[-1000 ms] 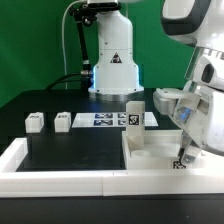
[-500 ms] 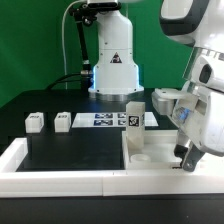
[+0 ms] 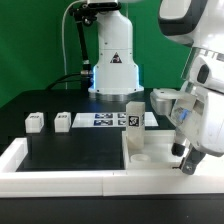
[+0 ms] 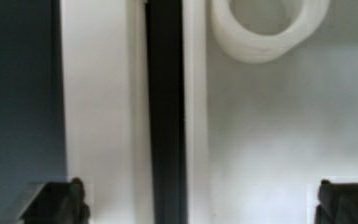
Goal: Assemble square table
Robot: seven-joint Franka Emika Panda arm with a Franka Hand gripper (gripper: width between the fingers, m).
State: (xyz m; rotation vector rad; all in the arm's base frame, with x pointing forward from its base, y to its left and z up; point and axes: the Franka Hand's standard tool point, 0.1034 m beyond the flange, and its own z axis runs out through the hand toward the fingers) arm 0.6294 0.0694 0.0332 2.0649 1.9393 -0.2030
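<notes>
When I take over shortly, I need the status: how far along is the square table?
Looks done: one upright leg stands on the slab. In hand: nothing, the gripper hangs open over the slab. Left: two loose legs on the exterior view's left.

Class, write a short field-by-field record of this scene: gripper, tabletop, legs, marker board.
gripper: open, holding nothing, low over the slab's edge at the exterior view's right
tabletop slab: lying flat alongside the white rim, a dark gap between them
loose leg blocks: two, apart, at the exterior view's left
upright leg: standing on the slab
marker board: flat, behind the slab
</notes>
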